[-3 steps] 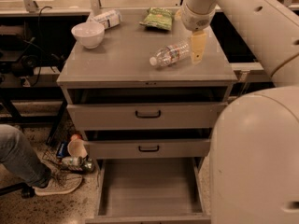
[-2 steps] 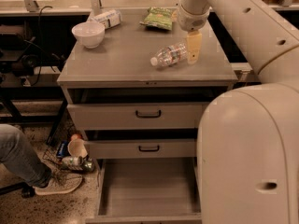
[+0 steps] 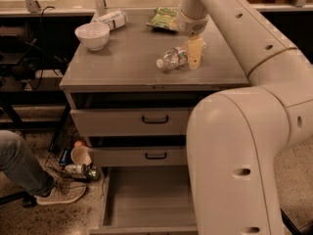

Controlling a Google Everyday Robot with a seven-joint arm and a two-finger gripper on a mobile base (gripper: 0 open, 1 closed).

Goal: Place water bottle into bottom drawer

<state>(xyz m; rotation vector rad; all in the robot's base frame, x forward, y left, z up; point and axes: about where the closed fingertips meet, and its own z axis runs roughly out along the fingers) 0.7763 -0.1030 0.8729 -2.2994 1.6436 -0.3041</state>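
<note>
The water bottle (image 3: 171, 59) is clear with a white cap. It lies on its side on the grey cabinet top (image 3: 122, 62), cap pointing front left. My gripper (image 3: 194, 53) hangs from the arm at the bottle's base end, a little above the cabinet top, and covers the rear part of the bottle. The bottom drawer (image 3: 146, 199) is pulled out below the cabinet, and its plain grey inside holds nothing.
A white bowl (image 3: 92, 35), a white wrapped packet (image 3: 111, 18) and a green snack bag (image 3: 164, 17) sit at the back of the cabinet top. My large arm link (image 3: 234, 155) covers the right side of the drawers. A person's leg and shoe (image 3: 29, 180), a cup and cans are on the floor at left.
My gripper has moved a little left and down, from beside the bottle's base to over it. The bottle has stayed put.
</note>
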